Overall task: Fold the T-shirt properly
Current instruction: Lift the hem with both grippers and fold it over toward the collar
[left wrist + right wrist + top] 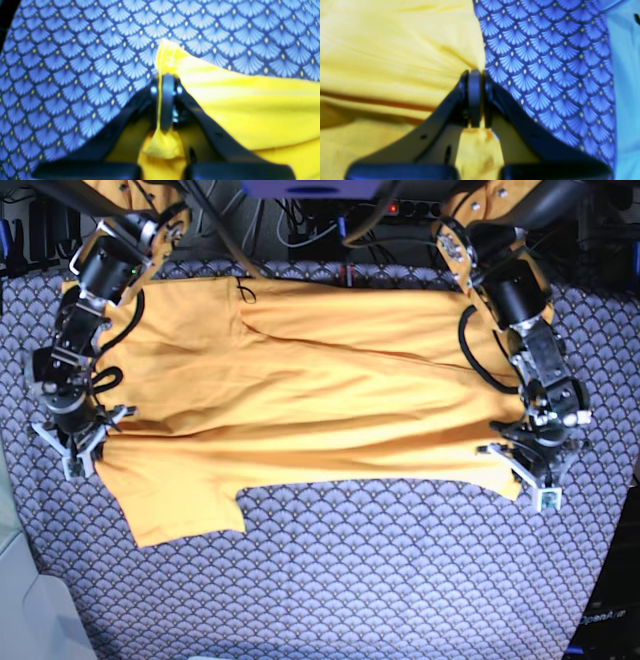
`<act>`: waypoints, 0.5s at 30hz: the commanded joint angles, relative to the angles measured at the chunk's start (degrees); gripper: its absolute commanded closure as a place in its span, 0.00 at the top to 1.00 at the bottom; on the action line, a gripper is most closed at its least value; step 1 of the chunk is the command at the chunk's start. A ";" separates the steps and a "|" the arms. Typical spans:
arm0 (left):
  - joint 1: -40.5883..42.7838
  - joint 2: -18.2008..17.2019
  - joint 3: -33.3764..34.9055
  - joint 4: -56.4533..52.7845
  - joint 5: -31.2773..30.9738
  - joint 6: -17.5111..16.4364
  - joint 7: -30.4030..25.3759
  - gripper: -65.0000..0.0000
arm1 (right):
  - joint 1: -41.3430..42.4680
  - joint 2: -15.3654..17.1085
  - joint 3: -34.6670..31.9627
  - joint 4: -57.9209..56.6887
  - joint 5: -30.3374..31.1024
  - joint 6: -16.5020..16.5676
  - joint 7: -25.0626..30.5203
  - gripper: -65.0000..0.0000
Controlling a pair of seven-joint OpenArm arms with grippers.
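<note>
Only one bit of writing shows — small pale lettering at the bottom right corner of the base view, on a dark surface (607,617) beside the patterned bench (400,580). It looks like "OpenArm", though it is too small to be sure of every letter. Neither wrist view holds any text, label or number — only cloth and pattern.

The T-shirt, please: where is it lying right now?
In the base view the T-shirt lies spread across the patterned cloth, between both grippers.
</note>
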 commanded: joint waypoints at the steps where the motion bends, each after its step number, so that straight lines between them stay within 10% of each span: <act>1: -0.24 -0.65 -0.01 2.66 -0.56 0.17 -0.84 0.00 | 0.26 -0.13 0.01 2.92 0.94 -0.36 1.56 0.00; 15: 10.57 -0.65 0.35 21.47 -8.56 -2.73 9.62 0.00 | -11.34 -7.52 0.10 20.85 1.03 -0.36 1.82 0.00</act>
